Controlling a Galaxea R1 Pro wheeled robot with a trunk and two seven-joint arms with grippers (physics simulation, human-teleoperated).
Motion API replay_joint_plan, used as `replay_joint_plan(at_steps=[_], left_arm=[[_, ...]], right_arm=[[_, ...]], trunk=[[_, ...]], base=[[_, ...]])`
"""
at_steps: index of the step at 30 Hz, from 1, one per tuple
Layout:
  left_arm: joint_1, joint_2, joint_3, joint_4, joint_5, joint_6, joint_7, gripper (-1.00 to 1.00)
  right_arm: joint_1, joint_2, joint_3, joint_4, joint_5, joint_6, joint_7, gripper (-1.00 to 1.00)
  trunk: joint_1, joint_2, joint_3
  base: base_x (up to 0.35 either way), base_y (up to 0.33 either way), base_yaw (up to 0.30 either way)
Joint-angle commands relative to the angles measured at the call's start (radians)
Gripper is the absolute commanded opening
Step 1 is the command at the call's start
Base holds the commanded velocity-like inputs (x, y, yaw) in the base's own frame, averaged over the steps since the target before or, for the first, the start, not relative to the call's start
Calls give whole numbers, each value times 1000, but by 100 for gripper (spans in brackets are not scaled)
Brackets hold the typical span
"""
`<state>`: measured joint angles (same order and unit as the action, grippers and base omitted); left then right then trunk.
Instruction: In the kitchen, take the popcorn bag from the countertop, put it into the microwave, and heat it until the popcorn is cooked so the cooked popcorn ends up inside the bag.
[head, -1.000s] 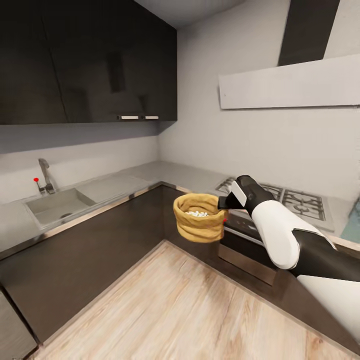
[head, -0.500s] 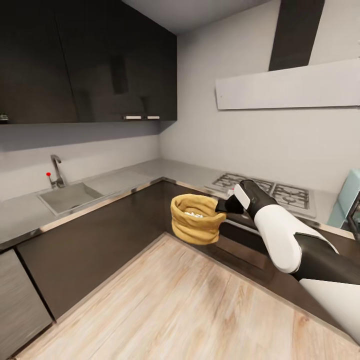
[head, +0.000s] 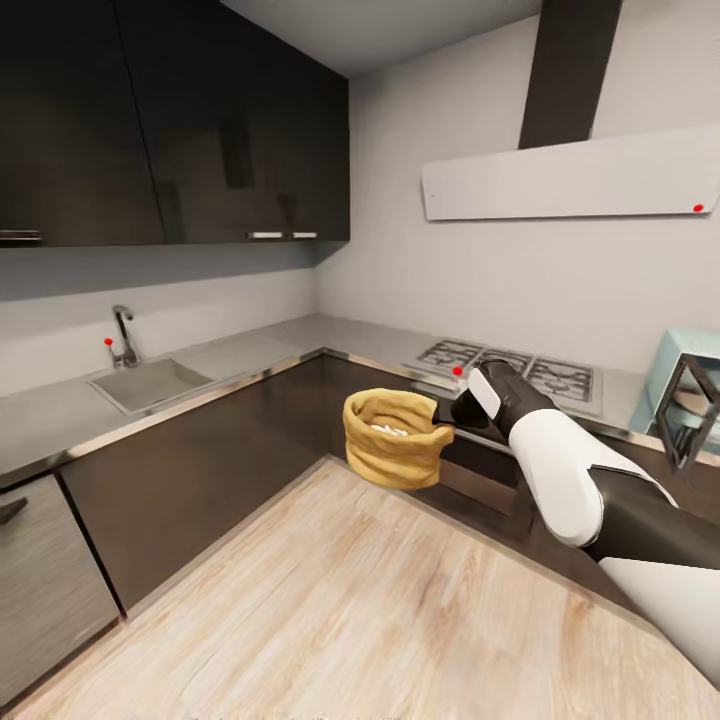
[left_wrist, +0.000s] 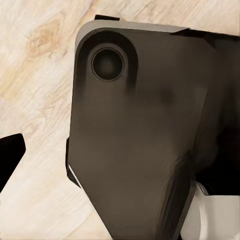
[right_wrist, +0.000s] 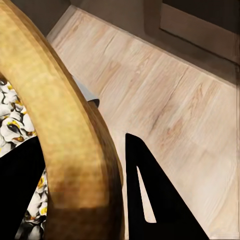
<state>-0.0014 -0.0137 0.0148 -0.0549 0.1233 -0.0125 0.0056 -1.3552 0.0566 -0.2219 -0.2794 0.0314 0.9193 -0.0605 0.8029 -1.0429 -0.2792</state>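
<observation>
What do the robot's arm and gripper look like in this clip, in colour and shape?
In the head view the right arm has a smooth, rounded white shell on the forearm, a black section behind it, then white again. The wrist is black with a small white panel. The right gripper is black; the right wrist view shows a flat black finger with a narrow triangular cut-out. No cables or markings show.

We count one popcorn bag (head: 394, 438) in the air — one microwave (head: 686, 385) at the far right, one gas hob (head: 510, 366), one sink (head: 152, 383) with one tap (head: 124, 335), one range hood (head: 570, 184) — and three cabinet handles (head: 275, 236) overhead.
</observation>
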Motion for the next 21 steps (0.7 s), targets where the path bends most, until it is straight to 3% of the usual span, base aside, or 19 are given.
replay_joint_plan(at_steps=[1,10,16,21], left_arm=[[0,0,1,0,9,-1,1,100],[0,0,-1,-1,7,-1,0,100],[0,1,-1,-1,7,-1,0,100],[0,1,-1,-2,7,-1,0,100]], right_arm=[[-1,1,-8,-1,2,4,-5,-100],[-1,-1,-9,-1,3,7,-5,-100],[-1,-23,-8,0,1,10,-5,-100],[-1,-24,-8,0,1,10,-5,-100]], trunk=[[0,-1,-1],[0,-1,-1],[0,-1,-1],[0,-1,-1]], base=[[-262,0,-233],[-67,0,-279],[0,0,-285],[0,0,-286]])
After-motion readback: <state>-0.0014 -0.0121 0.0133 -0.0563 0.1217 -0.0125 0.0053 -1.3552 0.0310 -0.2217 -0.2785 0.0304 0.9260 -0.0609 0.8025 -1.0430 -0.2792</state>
